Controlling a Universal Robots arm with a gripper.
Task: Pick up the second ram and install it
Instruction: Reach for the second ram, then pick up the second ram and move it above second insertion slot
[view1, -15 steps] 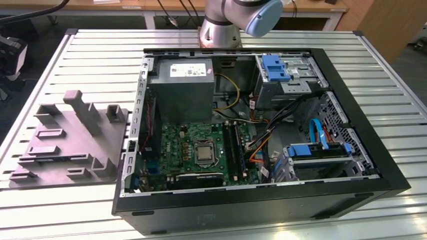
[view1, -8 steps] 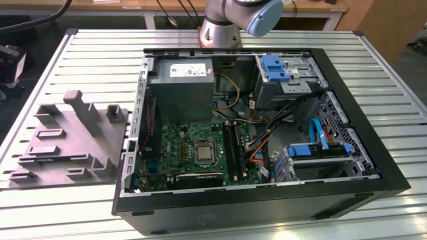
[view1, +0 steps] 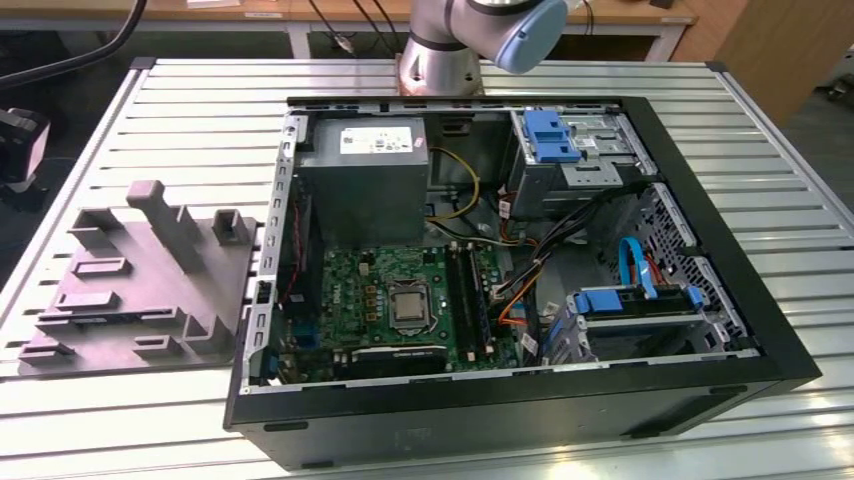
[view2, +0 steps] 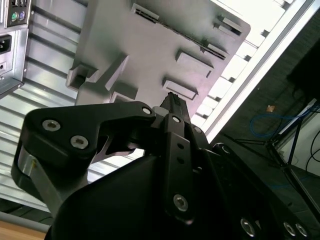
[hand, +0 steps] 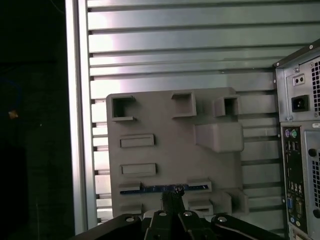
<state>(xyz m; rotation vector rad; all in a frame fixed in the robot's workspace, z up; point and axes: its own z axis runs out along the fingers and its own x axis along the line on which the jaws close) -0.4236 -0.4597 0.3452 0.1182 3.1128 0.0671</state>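
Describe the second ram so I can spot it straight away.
Find the grey fixture block on the slatted table, beside the computer case. The second ram sits in one of its holders: a thin dark blue strip, the only coloured part there.

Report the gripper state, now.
Gripper: closed, holding nothing. The second ram lies in the grey fixture.

Exterior view: soft, even light, the slatted table (view1: 174, 110) palely bright toward eleven o'clock — the computer case (view1: 534, 415) interior shadowed. In the second wrist view the table glares white.
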